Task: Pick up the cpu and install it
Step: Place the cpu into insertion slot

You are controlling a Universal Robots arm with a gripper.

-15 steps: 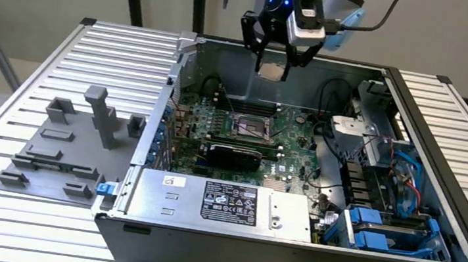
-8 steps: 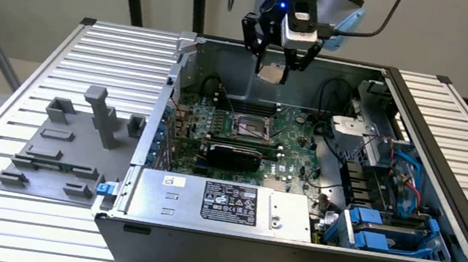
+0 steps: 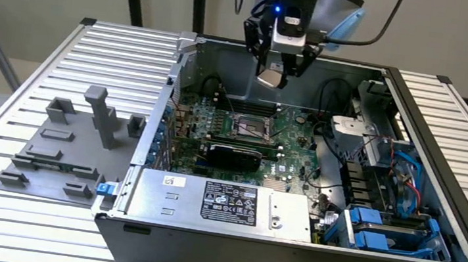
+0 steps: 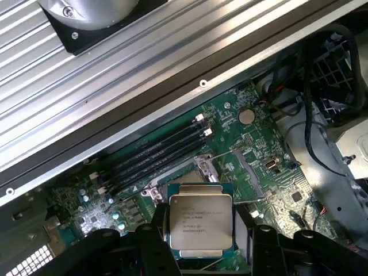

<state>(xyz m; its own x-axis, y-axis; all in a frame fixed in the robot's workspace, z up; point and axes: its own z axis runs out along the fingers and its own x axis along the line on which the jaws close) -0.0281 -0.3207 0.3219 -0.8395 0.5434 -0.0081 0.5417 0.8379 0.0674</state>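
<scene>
Ribbed aluminium slats make up the table, which carries an open dark steel computer case lying on its side. Inside the case lie a green motherboard, a silver boxy power supply along the near wall, and blue plastic drive bays at the exterior view's right. A flat grey plastic fixture with upright blocks sits on the table at the exterior view's left, beside the case. At the board's middle is the square pale grey socket with its metal frame. The arm reaches down from above the rear of the case, gripper pointing downward. Its black fingers clamp the cpu by opposite edges; the thin square chip, silvery on top with a green rim, hangs in the air above the socket, clear of the board.
</scene>
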